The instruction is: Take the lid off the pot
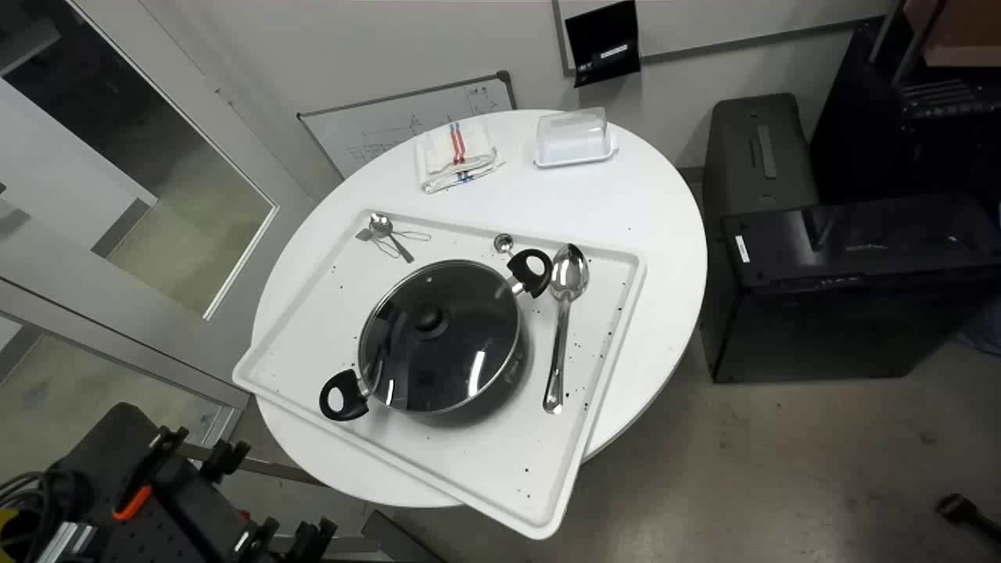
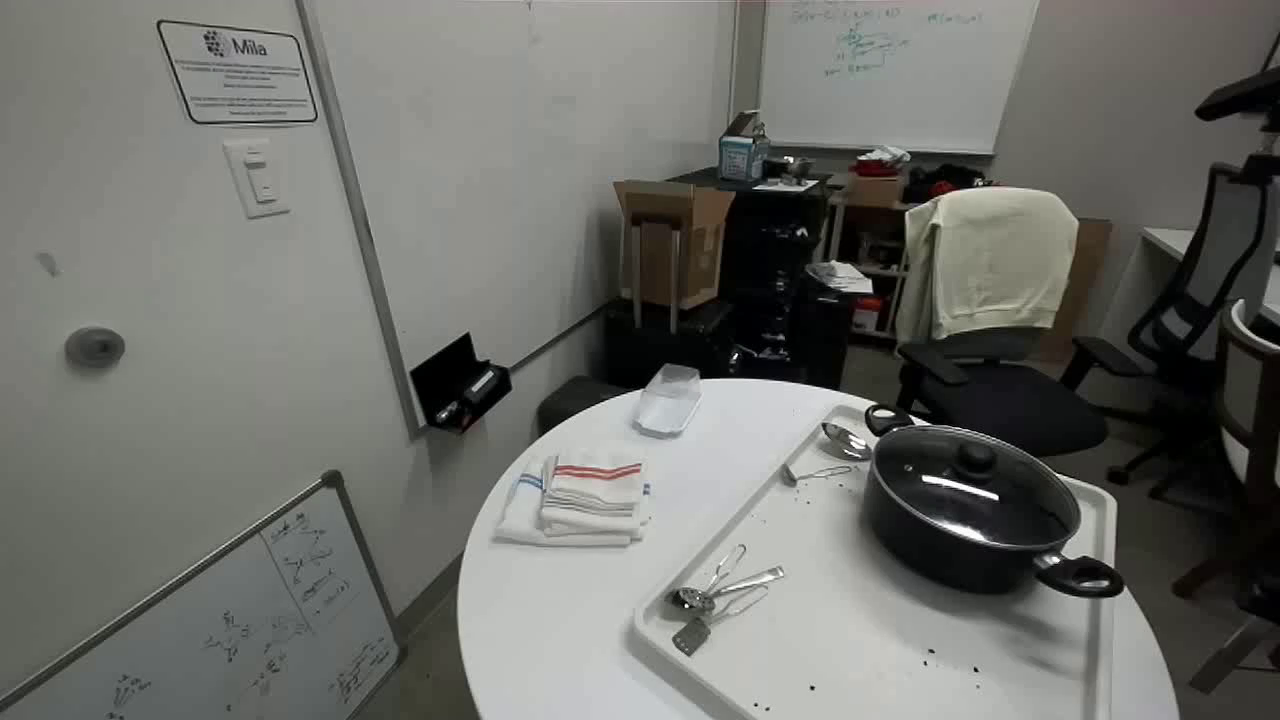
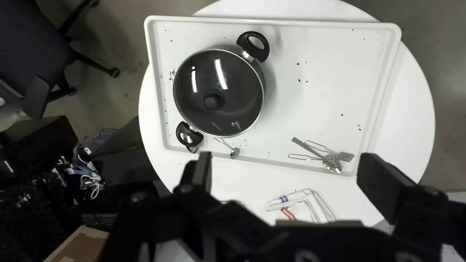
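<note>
Claw (image 3: 285, 171) wide and unloaded; lid (image 1: 477, 313) seated on pot (image 2: 930, 550)

In the wrist view I find the fingers (image 3: 380, 185) of my claw standing far apart, with nothing gripped. Between them, in that view, show the folded towels (image 3: 304, 207), which rest on the tabletop (image 1: 657, 211) outside the tray (image 3: 327, 94).

Within the tray, near a corner, I identify a skimmer (image 3: 330, 162) and a spatula (image 3: 346, 156) bunched together.

The pot stands upright in the tray, loop handles (image 1: 539, 288) on opposite sides. The lid, see-through and shiny, lies level across the pot's mouth, covering it, dark knob (image 3: 213, 100) uppermost. The lid is not yet off.

A large spoon (image 1: 569, 274) lies with its bowl just beside one handle; a small spoon (image 1: 504, 243) lies near that same handle. Contact in either case I cannot determine. Dark specks (image 3: 299, 80) are scattered over the tray.

Farther out, in both exterior views, a white dish (image 1: 575, 159) with a clear cover (image 1: 572, 129) sits near the tabletop's edge. Beyond, in an exterior view, a whiteboard (image 2: 230, 620) stands against the wall (image 2: 180, 420), and a chair (image 2: 1000, 400) stands with a pale garment (image 2: 990, 260) over its back.
</note>
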